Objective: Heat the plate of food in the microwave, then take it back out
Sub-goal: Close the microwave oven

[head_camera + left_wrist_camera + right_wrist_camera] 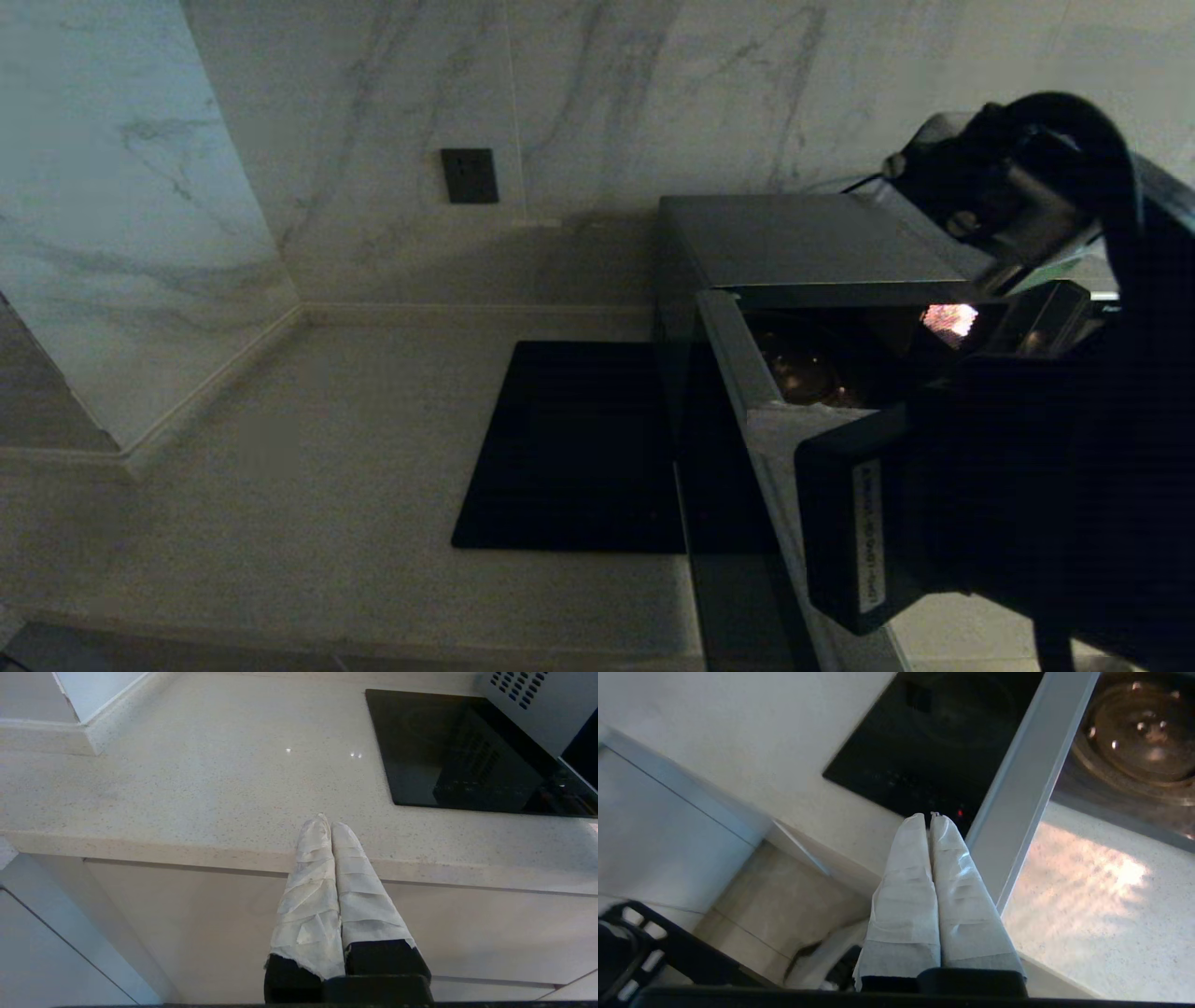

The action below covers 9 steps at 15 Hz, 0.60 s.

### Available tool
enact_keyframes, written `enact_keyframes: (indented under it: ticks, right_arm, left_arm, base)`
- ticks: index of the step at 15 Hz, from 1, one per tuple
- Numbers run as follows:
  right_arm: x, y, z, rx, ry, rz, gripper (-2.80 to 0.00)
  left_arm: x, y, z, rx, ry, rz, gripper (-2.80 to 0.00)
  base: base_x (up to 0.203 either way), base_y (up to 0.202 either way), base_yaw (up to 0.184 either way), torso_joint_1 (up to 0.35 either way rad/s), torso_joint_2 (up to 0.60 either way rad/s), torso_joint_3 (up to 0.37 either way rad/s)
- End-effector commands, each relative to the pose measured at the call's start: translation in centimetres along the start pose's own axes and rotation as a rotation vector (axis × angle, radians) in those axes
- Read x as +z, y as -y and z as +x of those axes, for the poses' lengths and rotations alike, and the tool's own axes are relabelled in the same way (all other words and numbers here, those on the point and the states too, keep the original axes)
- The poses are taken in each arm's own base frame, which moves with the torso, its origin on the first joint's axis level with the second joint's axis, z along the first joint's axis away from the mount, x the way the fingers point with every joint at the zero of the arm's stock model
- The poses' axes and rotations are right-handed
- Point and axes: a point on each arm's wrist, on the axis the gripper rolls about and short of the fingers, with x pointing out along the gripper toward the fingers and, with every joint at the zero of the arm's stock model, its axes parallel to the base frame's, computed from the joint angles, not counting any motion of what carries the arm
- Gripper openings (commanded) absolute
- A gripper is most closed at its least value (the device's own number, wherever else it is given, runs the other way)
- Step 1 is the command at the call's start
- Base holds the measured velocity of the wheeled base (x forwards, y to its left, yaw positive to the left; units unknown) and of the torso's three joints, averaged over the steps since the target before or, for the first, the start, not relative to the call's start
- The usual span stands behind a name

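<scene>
Here the microwave [803, 252] stands with its door [1027, 788] swung open, the lit cavity and its glass turntable [1134, 742] bare; the plate of food shows in none of the views, so where it sits cannot be told. The right gripper [931, 816] hangs in front of the microwave, just outside the door's silver edge, its taped fingers pressed together on nothing. The left gripper [327, 823] is parked well to the left of the microwave, over the front edge of the counter [187, 788], fingers likewise together and empty. Left of the microwave, close against its side, lies a flat black square glass cooktop [579, 448]. Judging by the bare turntable and the open door, the step in hand is either fetching the plate or closing up afterward. To do it well, the right arm should stay clear of the door's free edge as it swings and, if it closes the door, push flat against the outer face and not the rim. A white label on the arm's black housing [868, 537] carries printed characters too small to read; no brand name can be read.
</scene>
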Motion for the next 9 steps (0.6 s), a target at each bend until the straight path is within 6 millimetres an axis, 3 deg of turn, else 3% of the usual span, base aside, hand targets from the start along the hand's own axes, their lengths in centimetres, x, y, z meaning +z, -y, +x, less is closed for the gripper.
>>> enact_keyframes:
  ticks: [1,9]
  right_arm:
    - [-0.5,-0.3,0.5,-0.013,-0.026,-0.009,-2.8]
    - [-2.0,-0.8,1.6,-0.047,-0.098,0.003,-2.8]
  left_arm:
    - [0.0,0.0,0.0,0.0,0.0,-0.001,-2.8]
    - [0.0,0.0,0.0,0.0,0.0,-0.001,-2.8]
  base:
    - [0.0,0.0,0.0,0.0,0.0,0.0]
    - [0.0,0.0,0.0,0.0,0.0,0.0]
